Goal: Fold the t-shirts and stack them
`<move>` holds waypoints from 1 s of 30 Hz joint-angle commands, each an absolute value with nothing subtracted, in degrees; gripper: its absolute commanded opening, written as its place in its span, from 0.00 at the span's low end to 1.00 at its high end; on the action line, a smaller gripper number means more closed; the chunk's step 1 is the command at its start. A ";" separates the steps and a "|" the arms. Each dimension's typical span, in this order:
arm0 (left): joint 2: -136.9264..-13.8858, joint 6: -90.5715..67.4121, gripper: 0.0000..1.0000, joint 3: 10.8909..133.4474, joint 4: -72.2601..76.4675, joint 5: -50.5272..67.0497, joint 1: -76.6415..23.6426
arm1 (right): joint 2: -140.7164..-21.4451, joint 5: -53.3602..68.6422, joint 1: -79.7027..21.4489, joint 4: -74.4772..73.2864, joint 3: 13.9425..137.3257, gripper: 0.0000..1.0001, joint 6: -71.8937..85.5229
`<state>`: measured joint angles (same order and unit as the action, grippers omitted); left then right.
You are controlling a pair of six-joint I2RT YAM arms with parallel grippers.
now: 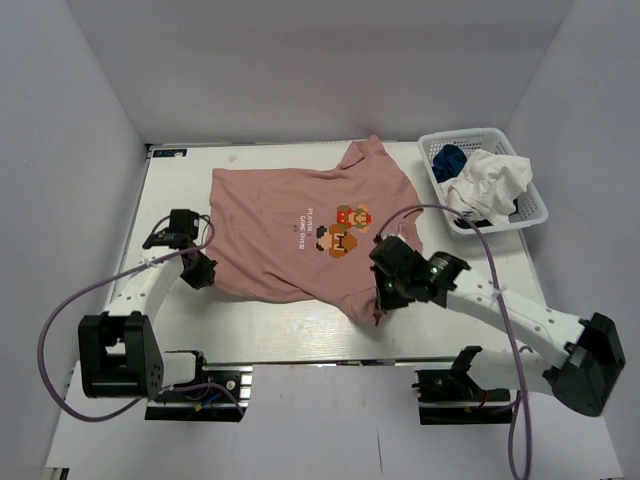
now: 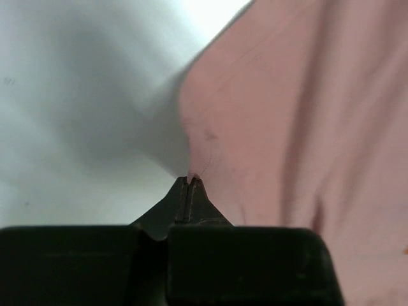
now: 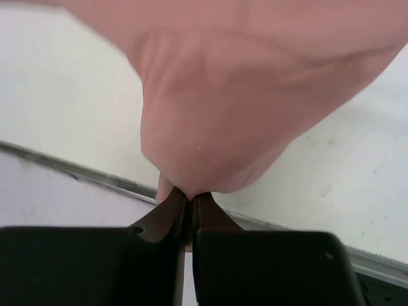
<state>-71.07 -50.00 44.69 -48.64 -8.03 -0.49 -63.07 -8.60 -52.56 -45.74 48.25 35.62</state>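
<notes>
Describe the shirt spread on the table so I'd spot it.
On the white table, one shirt lies spread across the middle. It is the dusty-pink t-shirt with a small pixel-art chest print, unlike the blue shirt and white shirt bundled in the far-right mesh basket.

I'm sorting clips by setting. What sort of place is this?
Probably a lab test cell: plain white walls box in a table, robot arms are bolted at its near edge, and a pink shirt lies spread on it.

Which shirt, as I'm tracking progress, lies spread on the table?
The printed pink shirt; the blue shirt and white shirt lie bunched in the basket.
</notes>
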 commanded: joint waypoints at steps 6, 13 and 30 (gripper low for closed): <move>-82.17 -48.25 0.00 59.05 -46.23 -7.38 -0.44 | -75.57 -13.97 -42.11 -39.37 64.22 0.00 28.22; -92.09 -47.72 0.00 70.29 -45.70 -7.38 0.08 | -85.23 -11.69 -31.83 -39.19 78.10 0.00 21.19; -110.21 -44.30 0.02 87.00 -44.12 -8.00 1.85 | -105.02 -6.15 -23.56 -37.35 96.31 0.00 10.64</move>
